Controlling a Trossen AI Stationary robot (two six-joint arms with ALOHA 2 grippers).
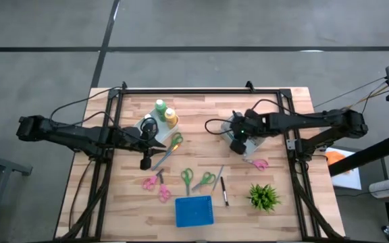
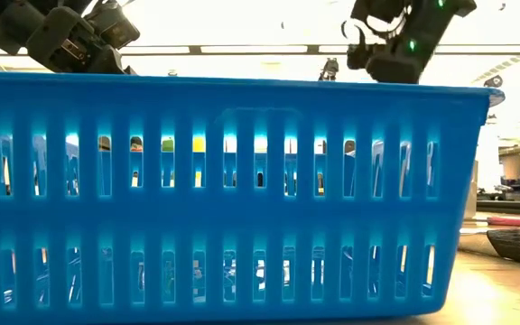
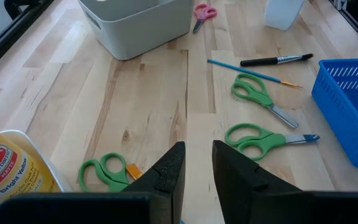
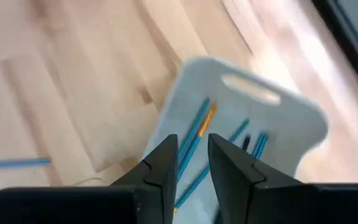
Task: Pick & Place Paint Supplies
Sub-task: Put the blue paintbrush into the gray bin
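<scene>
Wooden bench [image 1: 201,128] from above: right gripper [image 1: 238,145] hovers over the white bin [image 1: 250,143]. Its wrist view shows blue-handled brushes [image 4: 194,140] inside, fingers slightly apart, empty. Left gripper [image 3: 196,180], narrowly parted, holds nothing; next, grasp the black-handled brush [image 3: 277,60].

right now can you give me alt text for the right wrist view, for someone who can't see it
The right gripper, fingers slightly apart with nothing between them, hangs above a white bin that holds several blue-handled brushes. The bin sits on a light wooden table, and one more blue brush lies on the wood beside it.
</scene>
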